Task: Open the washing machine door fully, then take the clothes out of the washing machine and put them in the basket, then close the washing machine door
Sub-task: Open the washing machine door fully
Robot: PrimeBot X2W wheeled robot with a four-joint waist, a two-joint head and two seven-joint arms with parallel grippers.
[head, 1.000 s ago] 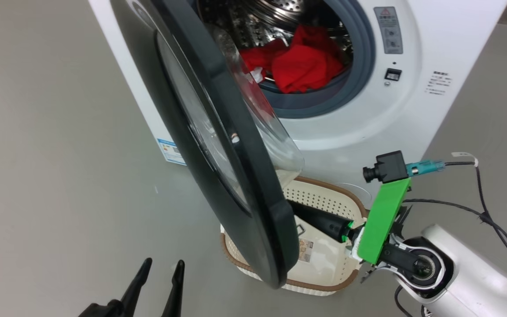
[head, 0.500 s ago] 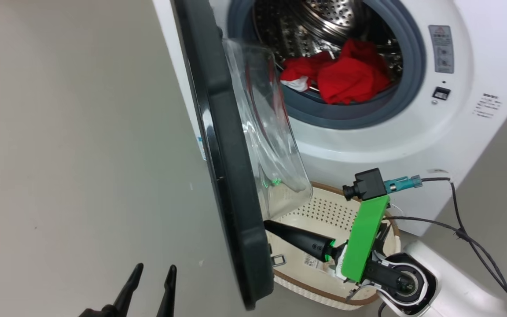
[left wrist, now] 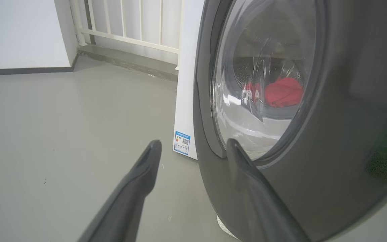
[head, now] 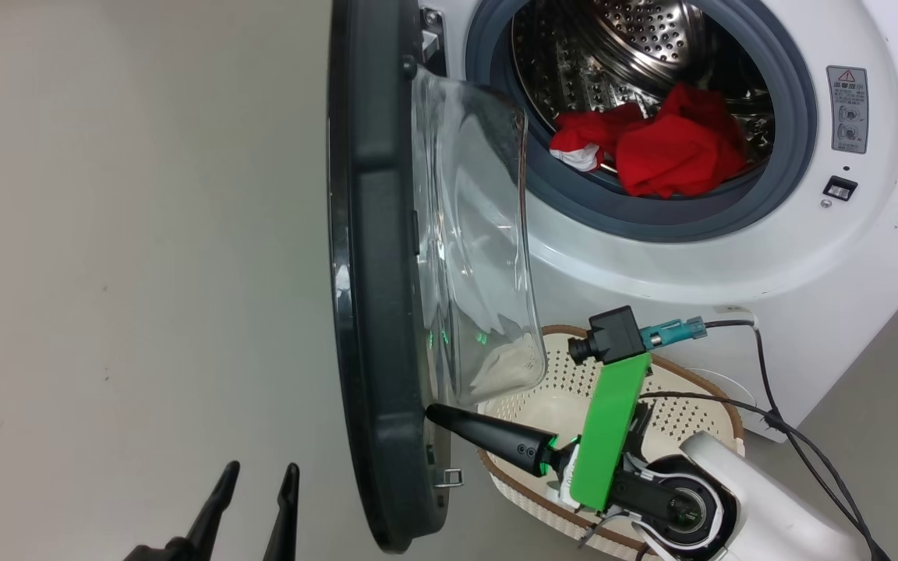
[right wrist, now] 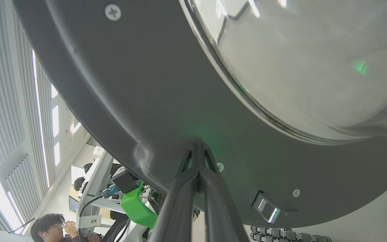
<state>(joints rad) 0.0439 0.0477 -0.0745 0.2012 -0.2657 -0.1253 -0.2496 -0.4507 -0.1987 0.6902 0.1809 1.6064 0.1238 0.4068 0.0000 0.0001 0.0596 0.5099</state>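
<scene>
The washing machine door point(head: 375, 312) stands edge-on in the head view, its glossy black rim swung out from the white washing machine point(head: 730, 273) and its clear glass bowl bulging toward the drum; the clothes point(head: 675, 152), a crumpled red heap with a scrap of white, lie at the bottom of the perforated steel drum inside the grey rubber ring; the basket point(head: 562, 382), cream perforated plastic with a brown rim, sits on the floor point(head: 121, 234) just before the machine, beside the door's inner face. The right gripper point(head: 432, 411) reaches across the basket, its dark fingers pressed together on nothing; the right wrist view shows their tips against the door's matt inner rim, near a screw and the latch point(right wrist: 265, 209), with a person point(right wrist: 59, 227) seated far behind. The left gripper point(head: 260, 471) hangs low with fingers spread wide and empty; its wrist view shows the door's outer face, the red cloth through the glass, a blue label point(left wrist: 182, 143) and a white railing point(left wrist: 129, 23). Bare grey floor lies broad on the door's outer side.
</scene>
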